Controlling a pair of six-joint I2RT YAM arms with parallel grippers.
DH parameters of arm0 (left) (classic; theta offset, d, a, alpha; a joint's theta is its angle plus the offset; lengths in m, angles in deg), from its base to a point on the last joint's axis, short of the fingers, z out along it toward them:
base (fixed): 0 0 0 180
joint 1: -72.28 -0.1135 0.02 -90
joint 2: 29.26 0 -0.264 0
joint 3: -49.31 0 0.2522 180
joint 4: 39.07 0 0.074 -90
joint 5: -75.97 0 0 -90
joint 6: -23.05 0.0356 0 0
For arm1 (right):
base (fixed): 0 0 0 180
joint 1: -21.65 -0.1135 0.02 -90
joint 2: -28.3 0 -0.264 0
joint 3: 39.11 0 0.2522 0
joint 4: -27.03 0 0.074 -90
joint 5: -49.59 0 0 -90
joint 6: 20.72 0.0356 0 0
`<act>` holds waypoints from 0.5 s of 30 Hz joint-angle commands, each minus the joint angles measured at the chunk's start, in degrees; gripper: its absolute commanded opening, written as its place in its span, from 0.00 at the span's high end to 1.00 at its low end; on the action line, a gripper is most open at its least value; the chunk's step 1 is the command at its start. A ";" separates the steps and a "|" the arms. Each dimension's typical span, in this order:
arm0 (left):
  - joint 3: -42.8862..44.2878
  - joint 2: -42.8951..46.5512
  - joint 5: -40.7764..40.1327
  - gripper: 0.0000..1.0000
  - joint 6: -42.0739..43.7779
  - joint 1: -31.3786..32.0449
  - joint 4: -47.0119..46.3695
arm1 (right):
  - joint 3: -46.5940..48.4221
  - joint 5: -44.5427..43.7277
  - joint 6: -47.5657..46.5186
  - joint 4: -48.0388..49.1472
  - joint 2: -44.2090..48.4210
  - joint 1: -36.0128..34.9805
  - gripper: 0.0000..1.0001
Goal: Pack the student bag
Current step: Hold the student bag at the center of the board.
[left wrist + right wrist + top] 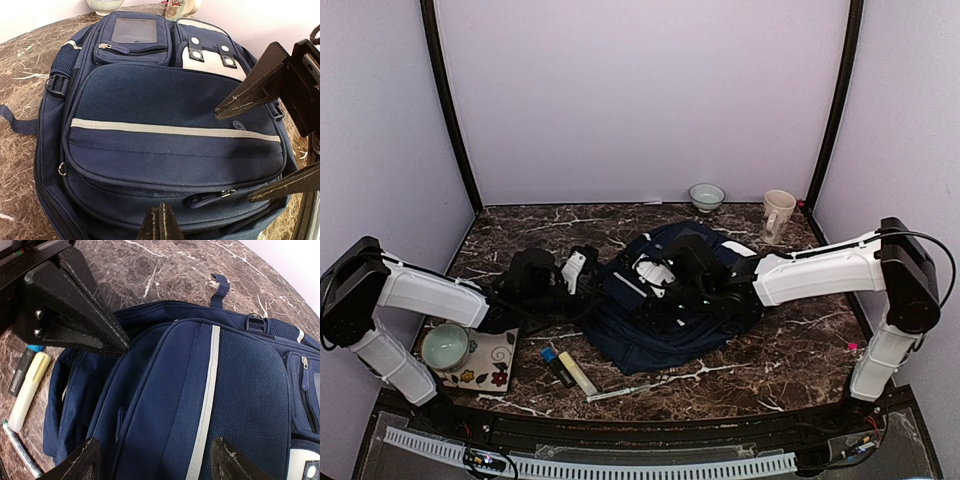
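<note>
Top external view: how do the arms lie? asks Lena.

Each is bent at the elbow near its own side wall and reaches inward, low over the marble table (800, 345), Tom answers. The left arm (430, 295) ends at the left edge of the student bag (650, 340). The right arm (820, 268) lies across the bag's right side, wrist over its middle.

And the jaws?

The left gripper (160, 224) has its fingers pressed together into one point at the bag's edge, below the front pocket's zip. Whether fabric is pinched there I cannot tell. The right gripper (160, 460) stands wide apart, one fingertip on each side of the pocket's grey stripe, with only the bag's face beneath.

Where is the bag?

Flat on the table, a little right of centre, front pocket up.

Count things for me.

One bag. Two bowls: a white bowl (706, 196) at the back wall and a green bowl (447, 346) on a flowered mat (495, 365) by the left arm. One mug (778, 212) beside the white bowl. Three writing things near the bag's front-left corner: a blue-capped marker (556, 364), a yellow highlighter (579, 376) and a thin pen (620, 392).
</note>
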 commanded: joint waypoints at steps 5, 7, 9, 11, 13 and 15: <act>-1.66 2.49 0.64 1.00 0.90 1.04 -0.09 | -2.50 -0.42 -4.05 -5.37 3.22 -0.35 0.25; -1.75 2.60 0.40 1.00 0.89 1.18 -0.05 | -3.51 1.12 -4.61 -4.83 3.95 -0.30 0.26; -1.75 2.69 0.19 1.00 0.83 1.23 0.10 | -4.51 2.81 -4.86 -4.31 4.54 -0.34 0.26; -1.71 2.86 -0.04 1.00 0.86 1.31 0.32 | -5.54 3.06 -4.98 -3.53 4.80 -0.35 0.26; -1.67 2.95 -0.22 1.00 0.91 1.40 0.37 | -5.83 1.50 -4.94 -3.43 4.46 -0.35 0.26; -1.67 2.89 -0.19 1.00 0.84 1.49 0.30 | -5.57 -1.34 -4.86 -3.51 3.81 -0.35 0.34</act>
